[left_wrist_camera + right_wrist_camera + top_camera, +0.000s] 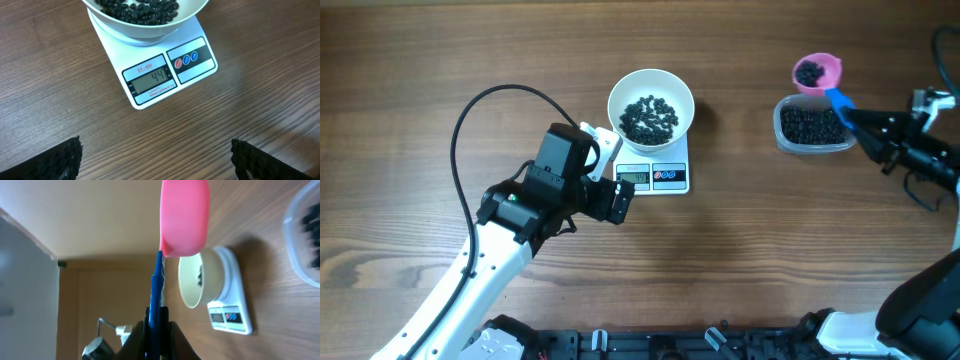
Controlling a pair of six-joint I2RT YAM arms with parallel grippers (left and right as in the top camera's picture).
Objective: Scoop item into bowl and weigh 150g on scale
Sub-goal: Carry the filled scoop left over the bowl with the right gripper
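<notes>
We see the round white bowl (149, 33) cut off at the top edge. The clear plastic tub (296, 240) is blurry, maybe half out of view.

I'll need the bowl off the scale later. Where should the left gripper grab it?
Pinch the white bowl at the rim facing the left gripper, from above, one finger inside. It looks too wide to span, and the beans leave the wall bare.
</notes>
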